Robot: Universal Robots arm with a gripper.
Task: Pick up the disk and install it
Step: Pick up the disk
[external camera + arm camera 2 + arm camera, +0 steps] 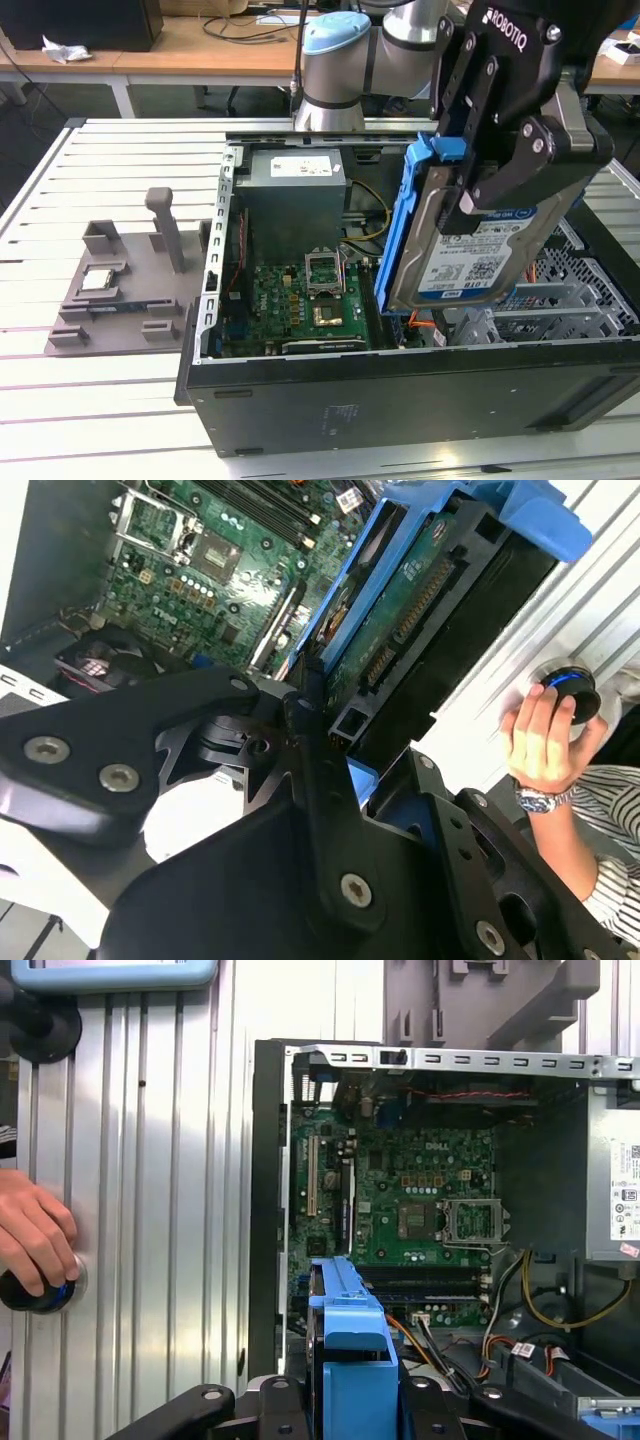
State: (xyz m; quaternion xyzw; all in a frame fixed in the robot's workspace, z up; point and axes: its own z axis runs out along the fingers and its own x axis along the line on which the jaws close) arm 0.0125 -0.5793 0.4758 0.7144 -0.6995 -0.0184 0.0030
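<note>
The disk (470,262), a silver-grey drive with a blue-and-white label in a blue carrier bracket (400,230), hangs upright and tilted over the open computer case (400,400). It sits above the case's half toward the exterior view's right. My gripper (495,195) is shut on the disk from above, one black finger across its labelled face. In the second wrist view the disk's green circuit side (400,610) runs out from between the fingers (300,725). In the first wrist view the blue bracket's edge (350,1345) stands over the motherboard (420,1210).
Inside the case lie the motherboard (290,300), the grey power supply (295,190) and a metal drive cage (575,300). A grey fixture (110,310) holding a small silver chip lies at the exterior view's left. A person's hand (35,1240) rests on a black knob on the slatted table (100,400).
</note>
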